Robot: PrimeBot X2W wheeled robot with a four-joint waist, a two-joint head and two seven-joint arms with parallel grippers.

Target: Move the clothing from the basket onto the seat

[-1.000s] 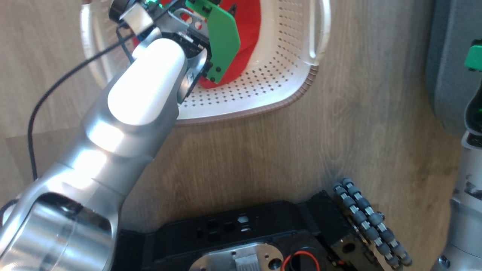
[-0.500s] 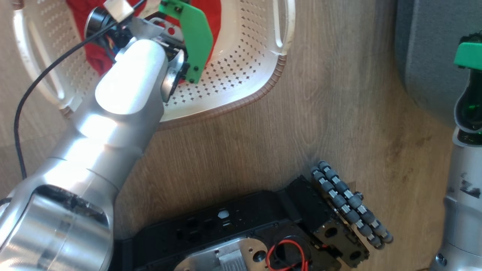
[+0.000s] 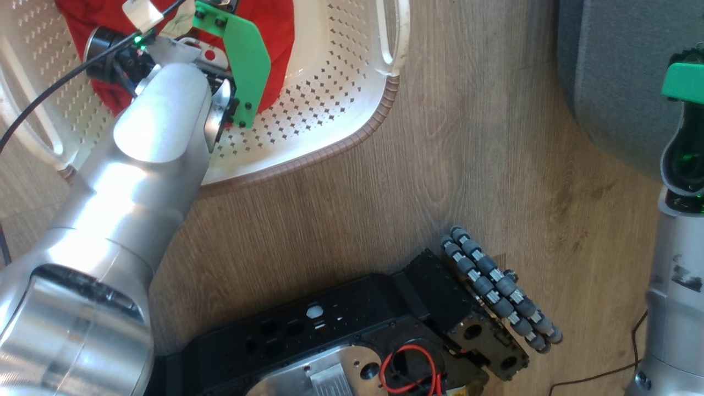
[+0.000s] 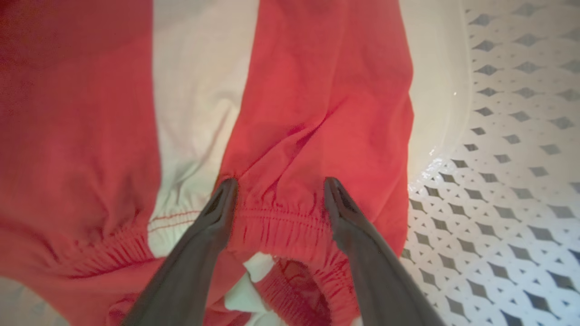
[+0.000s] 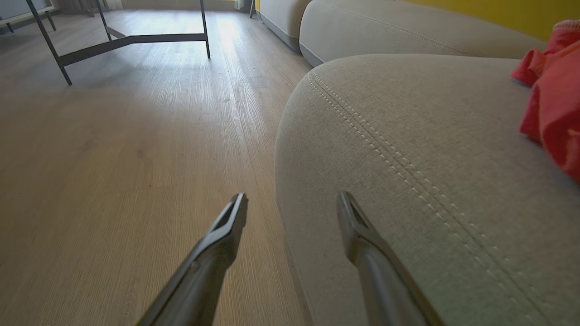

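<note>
At the left, the basket (image 3: 383, 107) sits on the wood floor (image 3: 467, 165) with the clothing (image 3: 280, 38) inside. The left gripper (image 4: 278, 185) reaches into it, jaws spread wide, tips at the garment's gathered red band (a white panel (image 4: 199, 90) runs alongside), pinching nothing. At the right, the right gripper (image 5: 292, 199) hangs wide open and empty by the edge of the seat (image 5: 408, 149), where another red cloth (image 5: 553, 108) lies.

- Home living room, by the look of it.
- Wood-plank floor (image 5: 113, 136), yellow wall (image 5: 498, 11).
- Grey upholstered seat (image 5: 408, 136) with stitched seams, second cushion (image 5: 385, 31) beyond.
- Dark metal table legs (image 5: 131, 40).
- Perforated laundry basket (image 3: 330, 99) of red clothing (image 3: 278, 33).
</note>
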